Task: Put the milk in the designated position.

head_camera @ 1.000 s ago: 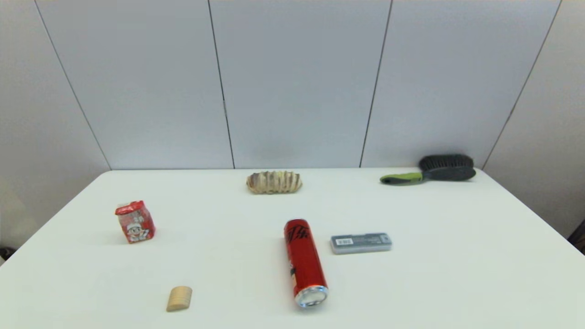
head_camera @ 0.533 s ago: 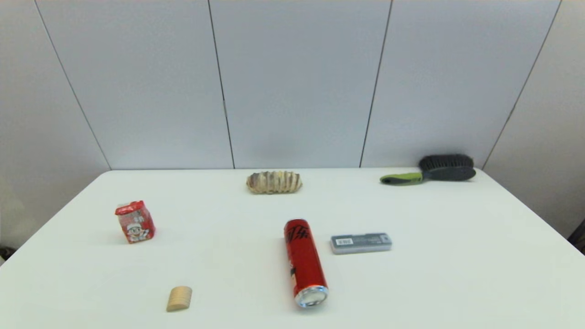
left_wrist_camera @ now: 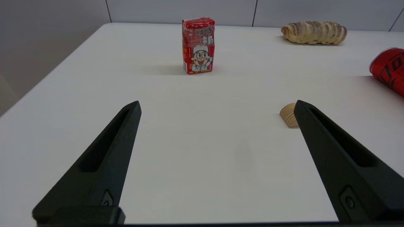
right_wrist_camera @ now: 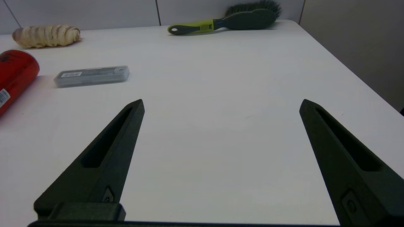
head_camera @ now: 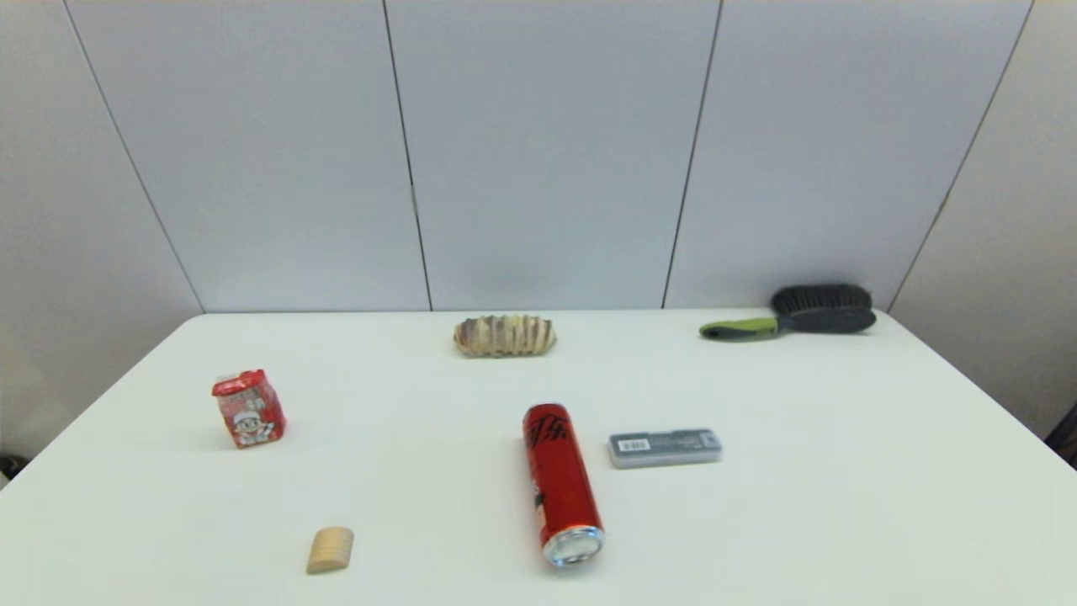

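From my seat nothing has shifted over the last second: every thing on the surface point(head_camera: 841, 505) lies where it lay, and neither arm has come into the head view, so I judge the task has not started and the reach for the milk is not yet begun. Nearest me, the left gripper point(left_wrist_camera: 217, 105) sits low at the near edge with its jaws spread wide and nothing between them; the right gripper point(right_wrist_camera: 221, 104) is parked the same way on the other side, jaws spread and bare. Just past the left gripper's reach lies a small wooden block point(head_camera: 330, 550), and to its right the long red can point(head_camera: 561, 483) lies on its side with its silver end toward me, a grey flat case point(head_camera: 665, 448) just beside it. Farther back on the left stands the milk point(head_camera: 248, 408), well apart from everything else and almost straight ahead of the left gripper in that wrist view. It is a small boxy red carton with a crimped top and a white cartoon face turned toward me, upright on its base. At the far edge lie a bread roll point(head_camera: 505, 335) and a brush point(head_camera: 795, 316). I see no mark on the surface showing where the milk should go.
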Available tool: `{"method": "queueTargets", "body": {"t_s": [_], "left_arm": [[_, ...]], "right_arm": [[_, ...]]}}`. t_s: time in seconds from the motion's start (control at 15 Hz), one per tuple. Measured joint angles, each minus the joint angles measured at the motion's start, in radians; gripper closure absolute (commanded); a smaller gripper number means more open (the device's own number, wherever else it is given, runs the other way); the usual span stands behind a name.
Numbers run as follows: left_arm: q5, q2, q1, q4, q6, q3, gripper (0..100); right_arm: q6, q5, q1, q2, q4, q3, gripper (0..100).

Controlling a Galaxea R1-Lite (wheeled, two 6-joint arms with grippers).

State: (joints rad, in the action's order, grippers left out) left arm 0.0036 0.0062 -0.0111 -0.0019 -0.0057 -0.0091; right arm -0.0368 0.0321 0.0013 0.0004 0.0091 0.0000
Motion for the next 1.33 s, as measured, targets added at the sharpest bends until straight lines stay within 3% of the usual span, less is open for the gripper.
{"method": "queueTargets", "body": {"t_s": [0.27, 0.67, 0.87, 1.07, 1.2, 1.33], "left_arm": [[0.004, 0.155, 0.022, -0.004, 0.060, -0.105, 0], [0.005, 0.615, 0.117, -0.020, 0.194, -0.399, 0], [-0.011, 0.871, 0.135, -0.136, 0.246, -0.494, 0], [-0.148, 1.116, 0.180, -0.326, 0.297, -0.533, 0], [-0.317, 1.255, 0.277, -0.426, 0.389, -0.555, 0], [-0.550, 1.386, 0.390, -0.462, 0.523, -0.588, 0]], "right_arm": [[0.000, 0.000, 0.000, 0.000, 0.000, 0.000, 0], [0.000, 0.000, 0.000, 0.000, 0.000, 0.000, 0], [0.000, 0.000, -0.001, 0.000, 0.000, 0.000, 0], [0.000, 0.000, -0.001, 0.000, 0.000, 0.000, 0], [0.000, 0.000, -0.001, 0.000, 0.000, 0.000, 0], [0.000, 0.000, 0.000, 0.000, 0.000, 0.000, 0]]}}
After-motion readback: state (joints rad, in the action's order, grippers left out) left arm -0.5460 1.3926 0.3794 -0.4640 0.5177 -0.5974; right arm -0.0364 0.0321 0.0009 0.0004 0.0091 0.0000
